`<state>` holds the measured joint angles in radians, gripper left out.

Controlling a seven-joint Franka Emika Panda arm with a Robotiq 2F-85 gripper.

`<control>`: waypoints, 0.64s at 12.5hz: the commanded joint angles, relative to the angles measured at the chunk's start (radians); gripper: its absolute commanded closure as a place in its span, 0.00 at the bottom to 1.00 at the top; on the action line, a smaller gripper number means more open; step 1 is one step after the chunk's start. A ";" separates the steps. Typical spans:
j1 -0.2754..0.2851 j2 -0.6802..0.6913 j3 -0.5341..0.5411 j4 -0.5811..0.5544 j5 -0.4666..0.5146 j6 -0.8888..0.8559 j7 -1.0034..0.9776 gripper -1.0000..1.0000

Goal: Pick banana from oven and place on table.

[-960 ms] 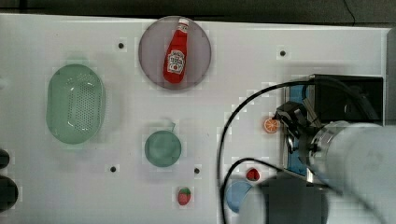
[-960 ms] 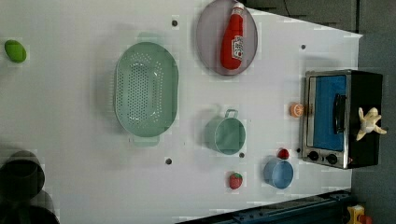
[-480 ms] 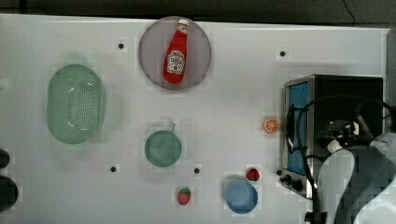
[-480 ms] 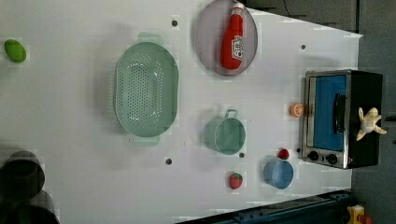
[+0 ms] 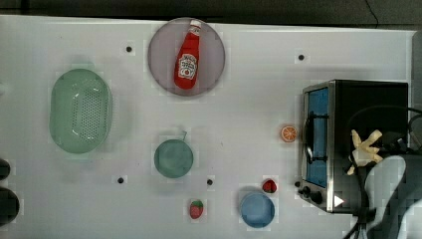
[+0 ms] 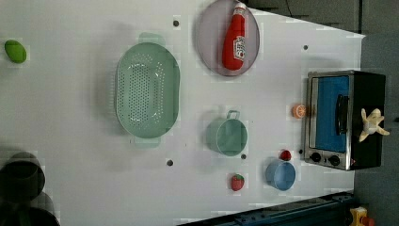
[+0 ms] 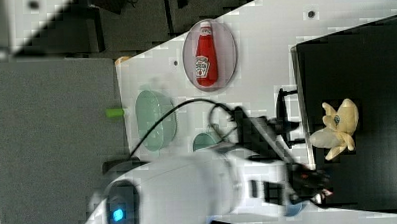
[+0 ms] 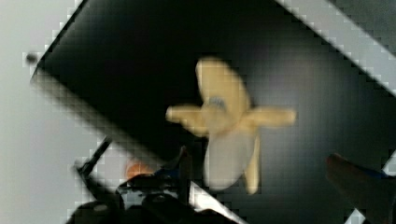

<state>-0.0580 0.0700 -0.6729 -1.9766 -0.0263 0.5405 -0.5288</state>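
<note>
Your gripper (image 8: pixel 275 168) hangs above the peeled toy banana (image 8: pixel 229 126), fingers spread wide either side to straddle it. The banana lies on the toaster oven's (image 5: pixel 370 104) black roof, at the top view's right, not yet on the white table (image 5: pixel 249 99).

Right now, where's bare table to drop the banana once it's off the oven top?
Widest bare table: between the ketchup plate, the green cup and the oven. Also bare between the colander and the cup. Crowded in front of the oven: orange slice, blue bowl, two strawberries. The banana lies on the oven's top.
</note>
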 commanded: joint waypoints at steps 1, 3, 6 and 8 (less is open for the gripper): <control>0.004 0.081 0.030 -0.007 0.031 0.059 -0.034 0.00; 0.001 0.128 0.030 -0.008 0.059 0.115 -0.035 0.00; 0.001 0.177 0.031 -0.008 0.066 0.144 -0.035 0.00; 0.000 0.188 0.032 -0.010 0.094 0.144 -0.035 0.04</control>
<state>-0.0491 0.2903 -0.6138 -2.0176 0.0654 0.6846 -0.5420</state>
